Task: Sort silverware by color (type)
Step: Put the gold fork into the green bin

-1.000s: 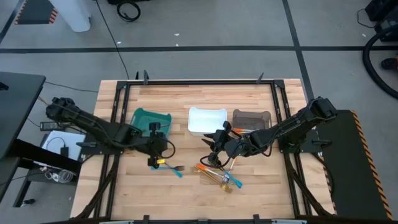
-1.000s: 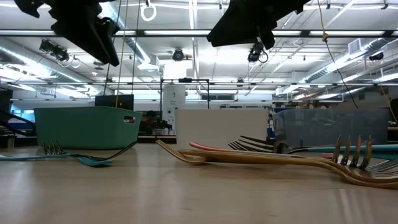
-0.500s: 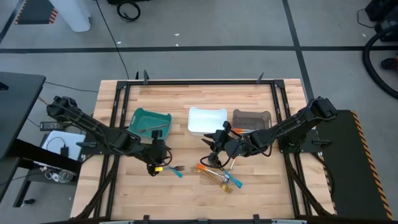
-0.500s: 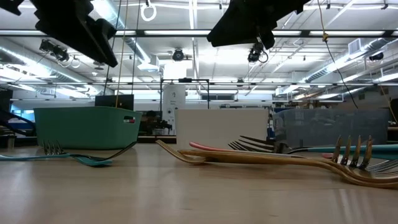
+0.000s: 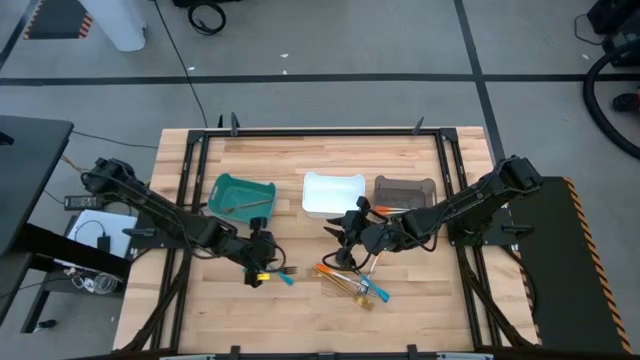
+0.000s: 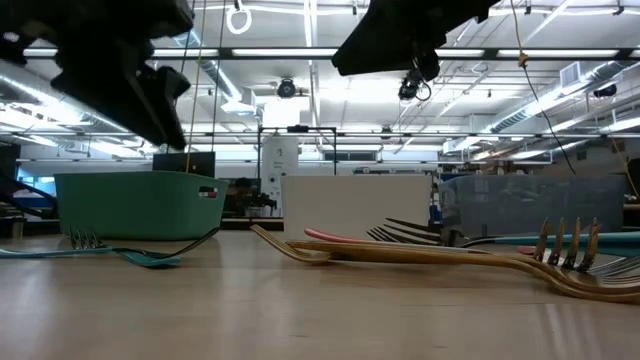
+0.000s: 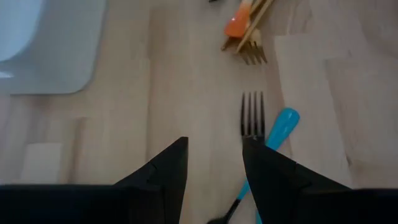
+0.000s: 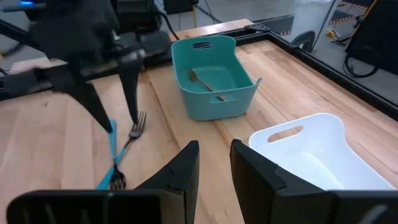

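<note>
Left gripper [image 5: 262, 272] spread above crossed forks [image 5: 281, 272], teal bin [image 5: 243, 196] seemingly just behind

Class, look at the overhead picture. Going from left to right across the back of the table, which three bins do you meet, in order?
Teal bin → white bin → grey bin.

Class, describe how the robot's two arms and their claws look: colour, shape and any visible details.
Both arms are dark, almost black, built of slim jointed segments. The left claw and right claw each end in two fingers. Close up, the left claw's fingers are flat, matte black wedges tapering to points. A small yellow detail shows by the left claw.
</note>
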`<state>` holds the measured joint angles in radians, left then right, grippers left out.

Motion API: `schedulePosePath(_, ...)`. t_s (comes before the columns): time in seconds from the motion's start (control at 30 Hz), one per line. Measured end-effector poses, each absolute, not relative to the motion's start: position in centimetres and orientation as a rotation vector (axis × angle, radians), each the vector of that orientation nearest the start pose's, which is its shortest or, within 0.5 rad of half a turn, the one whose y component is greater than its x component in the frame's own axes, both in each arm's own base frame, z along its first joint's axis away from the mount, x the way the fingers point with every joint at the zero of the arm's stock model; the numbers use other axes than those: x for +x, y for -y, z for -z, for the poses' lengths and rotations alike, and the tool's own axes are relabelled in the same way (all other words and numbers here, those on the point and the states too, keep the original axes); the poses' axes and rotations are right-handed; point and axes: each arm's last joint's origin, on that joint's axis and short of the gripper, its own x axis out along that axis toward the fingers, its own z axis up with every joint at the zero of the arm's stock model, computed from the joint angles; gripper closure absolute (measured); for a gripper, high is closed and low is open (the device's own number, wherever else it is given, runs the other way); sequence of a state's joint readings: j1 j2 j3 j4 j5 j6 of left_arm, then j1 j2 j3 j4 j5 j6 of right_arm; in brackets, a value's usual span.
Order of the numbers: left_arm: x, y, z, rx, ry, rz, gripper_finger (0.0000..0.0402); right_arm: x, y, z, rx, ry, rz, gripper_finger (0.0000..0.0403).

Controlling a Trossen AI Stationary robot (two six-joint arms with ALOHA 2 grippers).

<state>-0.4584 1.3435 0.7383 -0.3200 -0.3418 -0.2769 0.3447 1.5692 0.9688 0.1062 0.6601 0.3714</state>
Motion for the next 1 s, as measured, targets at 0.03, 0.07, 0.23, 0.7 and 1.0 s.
schedulePosePath(0.03, 23.4, 10.5, -19.3, 0.099, -0.846, 0.000, 0.0240, 32.2, -9.7, -23.6, 0.123, -0.370, 0.384, 0.0305)
schedulePosePath(0.07, 23.8, 10.7, -19.1, 0.104, -0.841, 0.015, 0.0240, 32.2, -9.6, -23.6, 0.123, -0.369, 0.388, 0.0305)
schedulePosePath(0.23, 25.5, 11.5, -18.6, 0.157, -0.851, 0.045, 0.0240, 32.2, -9.6, -23.6, 0.123, -0.364, 0.406, 0.0305)
schedulePosePath(0.7, 30.2, 13.8, -17.8, 0.284, -0.875, 0.127, 0.0240, 31.8, -9.4, -22.9, 0.072, -0.441, 0.414, 0.0305)
schedulePosePath(1.0, 32.4, 13.7, -18.4, 0.332, -0.874, 0.180, 0.0240, 31.2, -9.3, -22.2, 0.018, -0.527, 0.425, 0.0305)
